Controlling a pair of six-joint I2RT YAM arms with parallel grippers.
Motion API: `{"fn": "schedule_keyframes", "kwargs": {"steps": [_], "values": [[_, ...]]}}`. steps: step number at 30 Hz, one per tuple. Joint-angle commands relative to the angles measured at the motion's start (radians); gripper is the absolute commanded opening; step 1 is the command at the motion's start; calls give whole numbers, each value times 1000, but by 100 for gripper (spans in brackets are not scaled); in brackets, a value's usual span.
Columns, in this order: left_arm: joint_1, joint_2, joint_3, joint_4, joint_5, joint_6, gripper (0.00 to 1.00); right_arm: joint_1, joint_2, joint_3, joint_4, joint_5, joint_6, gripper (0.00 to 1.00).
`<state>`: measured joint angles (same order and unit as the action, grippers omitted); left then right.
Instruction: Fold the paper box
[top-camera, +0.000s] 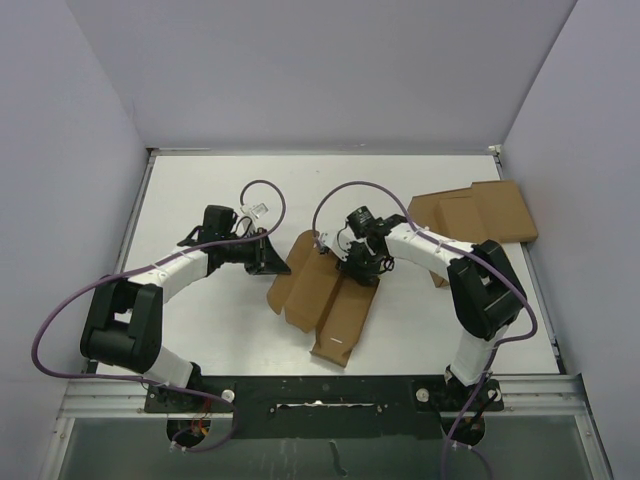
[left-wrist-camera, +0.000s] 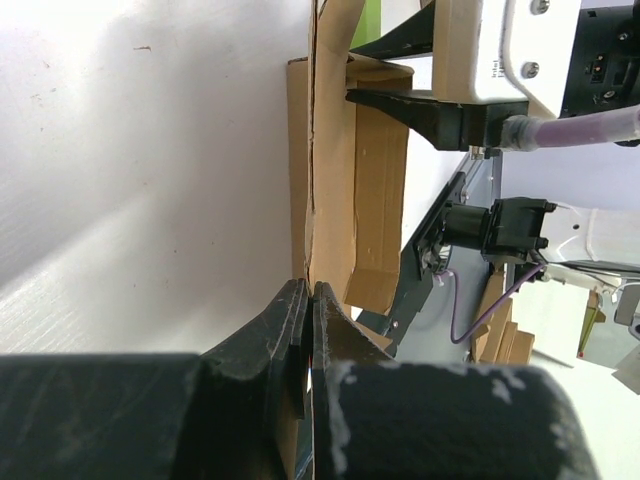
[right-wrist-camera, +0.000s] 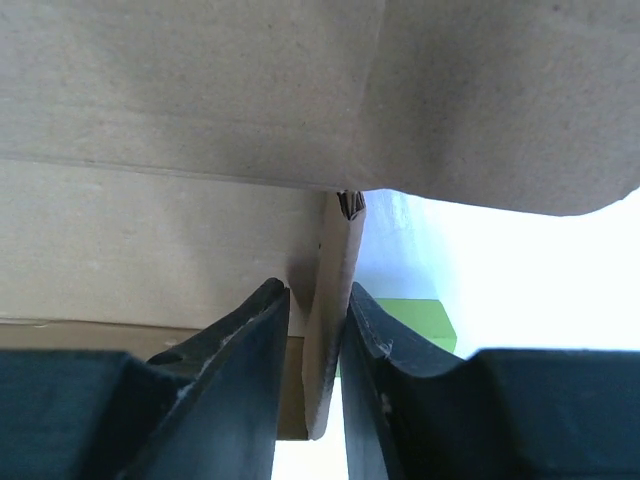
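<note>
The paper box (top-camera: 330, 295) is a brown die-cut sheet, partly folded, lying mid-table between the two arms. My left gripper (top-camera: 272, 262) is at its left edge. In the left wrist view the left gripper (left-wrist-camera: 310, 290) is shut on a thin edge of the paper box (left-wrist-camera: 375, 190), which stands up ahead of it. My right gripper (top-camera: 352, 265) is at the sheet's far upper part. In the right wrist view the right gripper (right-wrist-camera: 315, 288) stands slightly open around an upright flap (right-wrist-camera: 335, 260). The right finger touches the flap and a gap shows on the left side.
Flat brown cardboard pieces (top-camera: 480, 212) lie stacked at the back right corner. Grey walls close in the table on three sides. A metal rail (top-camera: 320, 390) runs along the near edge, where both arm bases are bolted.
</note>
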<state>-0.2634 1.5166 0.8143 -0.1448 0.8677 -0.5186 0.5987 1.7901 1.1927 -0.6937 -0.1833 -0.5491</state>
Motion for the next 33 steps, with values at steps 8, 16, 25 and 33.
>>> {"fn": "schedule_keyframes", "kwargs": {"steps": [8,16,25,33], "values": [[9,-46,15,86,50,-11,0,-1,-45,-18,50,20,19,20],[8,-50,14,92,54,-13,0,-3,-35,-24,74,87,40,0],[0,-79,10,99,51,15,0,-56,-104,-7,22,-131,14,34],[-3,-117,28,85,48,104,0,-209,-267,-10,-31,-522,-20,56]]}}
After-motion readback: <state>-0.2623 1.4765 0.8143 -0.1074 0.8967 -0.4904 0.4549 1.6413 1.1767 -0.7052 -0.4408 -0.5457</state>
